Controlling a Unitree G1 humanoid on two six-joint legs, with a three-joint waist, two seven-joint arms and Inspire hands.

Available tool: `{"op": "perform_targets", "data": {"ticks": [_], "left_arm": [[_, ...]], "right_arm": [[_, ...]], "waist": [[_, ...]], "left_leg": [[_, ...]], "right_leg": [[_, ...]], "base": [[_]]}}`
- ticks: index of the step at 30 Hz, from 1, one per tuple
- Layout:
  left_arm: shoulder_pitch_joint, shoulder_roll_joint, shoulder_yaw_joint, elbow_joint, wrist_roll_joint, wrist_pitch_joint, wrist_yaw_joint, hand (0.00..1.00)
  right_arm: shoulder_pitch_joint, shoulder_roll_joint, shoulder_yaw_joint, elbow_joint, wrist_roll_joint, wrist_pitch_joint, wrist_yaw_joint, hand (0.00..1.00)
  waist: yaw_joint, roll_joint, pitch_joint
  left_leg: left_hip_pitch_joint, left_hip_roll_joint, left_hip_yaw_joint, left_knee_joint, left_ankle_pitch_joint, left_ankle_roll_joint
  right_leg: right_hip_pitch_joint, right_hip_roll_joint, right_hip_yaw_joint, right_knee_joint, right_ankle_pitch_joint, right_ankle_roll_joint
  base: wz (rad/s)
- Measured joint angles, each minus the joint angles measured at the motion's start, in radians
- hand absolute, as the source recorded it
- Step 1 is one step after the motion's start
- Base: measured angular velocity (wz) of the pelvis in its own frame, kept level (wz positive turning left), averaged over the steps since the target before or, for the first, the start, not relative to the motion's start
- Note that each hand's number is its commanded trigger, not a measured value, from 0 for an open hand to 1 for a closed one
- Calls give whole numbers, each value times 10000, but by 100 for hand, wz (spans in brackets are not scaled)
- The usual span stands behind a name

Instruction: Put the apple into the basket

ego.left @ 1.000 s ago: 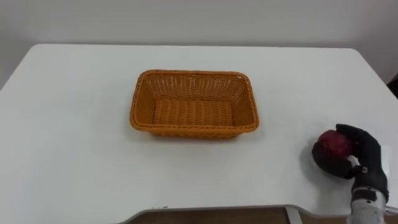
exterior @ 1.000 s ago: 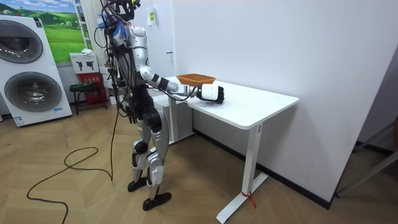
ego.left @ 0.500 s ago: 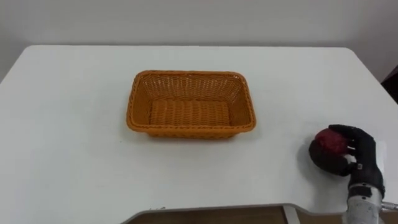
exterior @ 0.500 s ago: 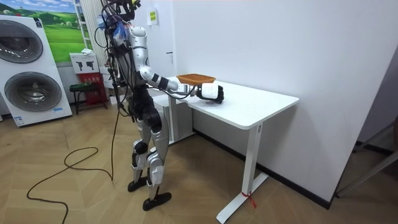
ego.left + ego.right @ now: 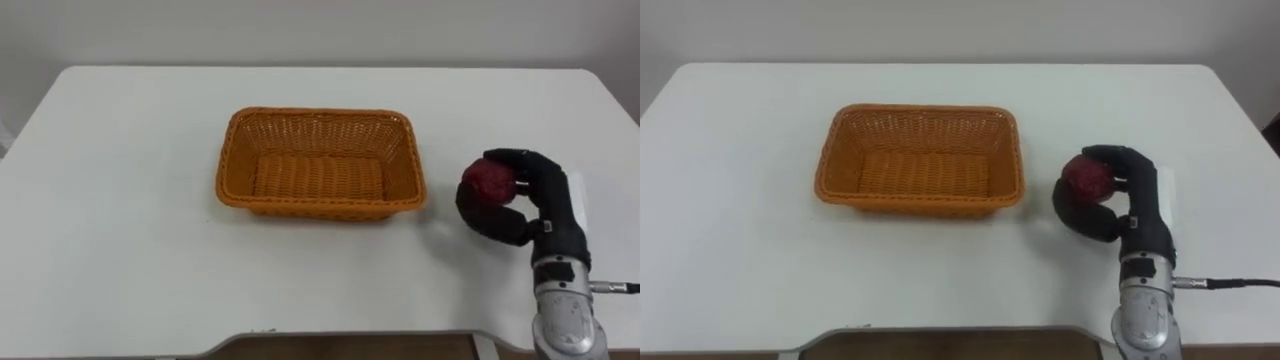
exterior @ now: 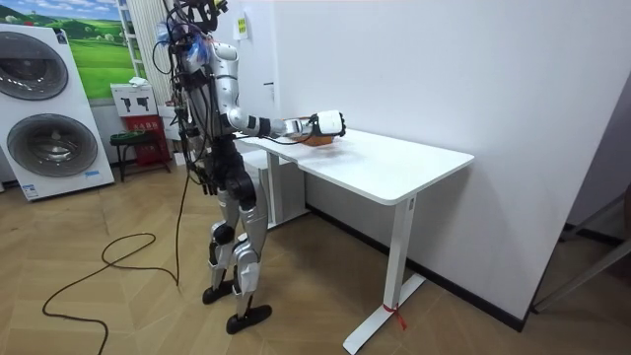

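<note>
Now | right hand (image 5: 545, 203) aloft | fingers (image 5: 520, 158) round apple (image 5: 487, 182) | beside basket (image 5: 320, 207)

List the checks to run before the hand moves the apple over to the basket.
1. Grasp: right hand curled round the apple: ok.
2. Basket upright, nothing inside: ok.
3. Table between apple and basket free of obstacles: ok.
4. Apple above the basket's opening: not ok, it is off the basket's right end.
5. Apple high enough to pass over the basket's wall: cannot tell.
</note>
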Motion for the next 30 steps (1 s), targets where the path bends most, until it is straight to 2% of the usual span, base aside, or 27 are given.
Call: {"op": "perform_targets", "data": {"ticks": [4, 8, 13, 18, 21, 25, 27, 29, 30], "left_arm": [[-26, -5, -11, 96, 3, 3, -20, 0], [-126, -4, -9, 116, 4, 6, -79, 0], [-270, 8, -220, 280, -2, 74, -100, 0], [-296, 19, -221, 315, -4, 102, -314, 0], [-344, 18, -222, 315, -5, 102, -363, 0], [-361, 27, -435, 326, -3, 106, -380, 0], [-368, 23, -574, 328, -4, 155, -388, 0], [-381, 26, -610, 385, 3, 207, -419, 0], [-456, 31, -610, 381, 46, 268, -491, 0]], "right_arm": [[-70, 0, 113, -235, -89, -9, 4, 100], [-140, -5, 182, -236, -179, -2, -2, 100], [-772, -10, 727, -244, -170, 10, 36, 100], [-1157, -14, 891, -380, -173, 10, 350, 100], [-1394, -30, 1100, -380, -164, 10, 614, 100], [-1708, -31, 1594, -386, -166, 9, 940, 100], [-1792, -32, 1741, -385, -88, 10, 1083, 100], [-1865, -37, 1910, -386, -42, 12, 1102, 0], [-1923, -38, 1958, -385, -66, 20, 1195, 0]], "waist": [[69, -44, -21], [210, -75, -10], [231, -215, 53], [433, -315, 27], [504, -293, 42], [519, -154, 115], [519, -122, 110], [540, -89, 97], [532, -97, 90]], "left_leg": [[-16, -3, -9, 6, 0, 0], [-39, -1, -31, 5, 0, 0], [-51, -3, -111, 14, 3, -2], [-20, -3, -171, 14, 2, -3], [-4, -10, -282, 18, 3, -2], [-26, -12, -322, 64, 3, -2], [-48, -20, -368, 73, 3, -2], [-112, -29, -435, 104, 5, -3], [-182, -32, -499, 165, 5, -4]], "right_leg": [[1, -2, -12, -2, 1, 1], [-10, -2, -37, -1, 1, 1], [14, -4, -116, -18, 1, 0], [83, -8, -173, -41, 2, 1], [135, -18, -242, -55, 2, 1], [140, -33, -290, -42, 2, 1], [138, -47, -349, -36, 2, 1], [132, -65, -460, -32, 2, 1], [119, -72, -522, -32, 2, 1]], "base": [[0], [0], [4], [4], [6], [4], [7], [15], [13]]}}
